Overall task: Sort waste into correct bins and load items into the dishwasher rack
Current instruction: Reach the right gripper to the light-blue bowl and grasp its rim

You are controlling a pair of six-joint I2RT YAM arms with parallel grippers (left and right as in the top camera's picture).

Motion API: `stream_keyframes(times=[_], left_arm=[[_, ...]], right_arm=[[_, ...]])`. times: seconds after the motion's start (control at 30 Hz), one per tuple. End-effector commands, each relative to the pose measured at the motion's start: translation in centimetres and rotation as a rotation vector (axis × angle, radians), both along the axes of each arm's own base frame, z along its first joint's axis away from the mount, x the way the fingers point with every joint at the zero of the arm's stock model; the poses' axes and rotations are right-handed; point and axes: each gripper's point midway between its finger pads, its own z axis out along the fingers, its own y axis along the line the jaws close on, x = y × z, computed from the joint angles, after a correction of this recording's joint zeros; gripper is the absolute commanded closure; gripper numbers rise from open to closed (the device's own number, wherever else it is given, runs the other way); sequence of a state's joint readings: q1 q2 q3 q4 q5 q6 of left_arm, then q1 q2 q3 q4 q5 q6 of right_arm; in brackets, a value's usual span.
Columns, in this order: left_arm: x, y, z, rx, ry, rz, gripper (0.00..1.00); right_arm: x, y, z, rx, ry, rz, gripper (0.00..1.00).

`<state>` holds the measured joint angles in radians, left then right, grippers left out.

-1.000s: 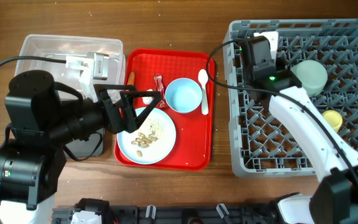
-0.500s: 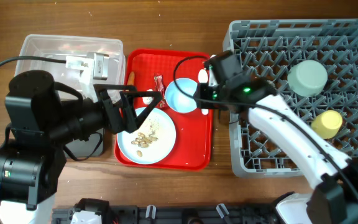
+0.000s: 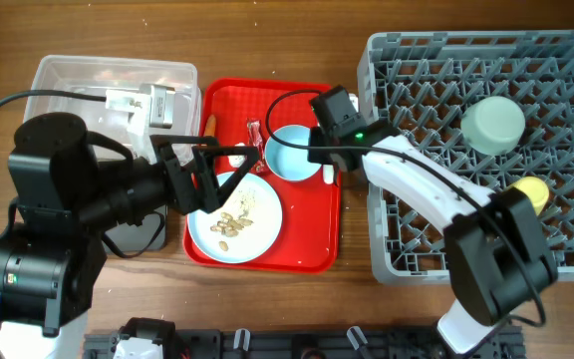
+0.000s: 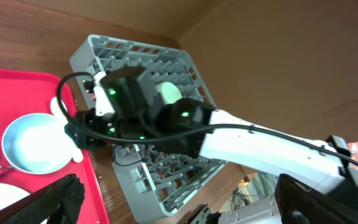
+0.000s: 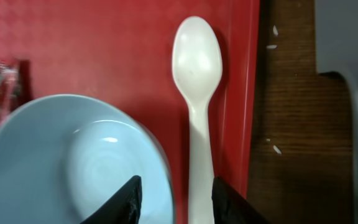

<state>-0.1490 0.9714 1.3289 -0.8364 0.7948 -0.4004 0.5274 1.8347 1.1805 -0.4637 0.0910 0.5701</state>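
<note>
Along the right edge of the red tray (image 3: 312, 254), the white spoon (image 5: 194, 68) lies flat, just beside the pale blue bowl (image 5: 73, 162). Right gripper (image 5: 176, 200): closing, fingers apart above the spoon handle and the bowl rim, grasping nothing. Left gripper (image 3: 229, 179): released, fully spread over the tray's left edge, above the pale blue plate (image 3: 262, 239) carrying beige food scraps (image 3: 229, 223). Dishwasher rack (image 3: 436, 239): pale green bowl (image 3: 493, 124) and yellow cup (image 3: 532, 189) sit around its middle.
</note>
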Motion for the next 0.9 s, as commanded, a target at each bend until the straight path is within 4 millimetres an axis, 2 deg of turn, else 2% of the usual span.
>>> stream_keyframes(times=[0.0,0.03,0.07,0.27,0.5,0.6,0.63,0.87], left_arm=[[-0.3,-0.3,0.6,0.003,-0.031,-0.026,0.0],[-0.3,-0.3,0.6,0.003,-0.031,-0.026,0.0],[-0.3,-0.3,0.6,0.003,-0.031,-0.026,0.0],[-0.3,-0.3,0.6,0.003,-0.031,-0.026,0.0],[-0.3,-0.3,0.6,0.003,-0.031,-0.026,0.0],[-0.3,-0.3,0.6,0.003,-0.031,-0.026,0.0],[-0.3,-0.3,0.6,0.003,-0.031,-0.026,0.0],[-0.3,-0.3,0.6,0.003,-0.031,-0.026,0.0]], right_arm=[[0.0,-0.3,-1.8,-0.013,0.032,-0.039,0.69],[-0.2,0.0,-1.8,0.002,0.042,-0.03,0.69],[-0.3,0.2,-1.8,0.013,0.049,-0.024,0.74],[-0.5,0.3,-2.0,0.015,0.061,-0.021,0.8],[-0.8,0.3,-2.8,0.011,0.084,-0.021,0.8],[-0.7,0.3,-2.8,0.012,0.083,-0.021,0.94],[-0.7,0.3,-2.8,0.012,0.083,-0.021,0.95],[-1.3,0.1,-3.0,0.003,0.108,-0.019,0.96]])
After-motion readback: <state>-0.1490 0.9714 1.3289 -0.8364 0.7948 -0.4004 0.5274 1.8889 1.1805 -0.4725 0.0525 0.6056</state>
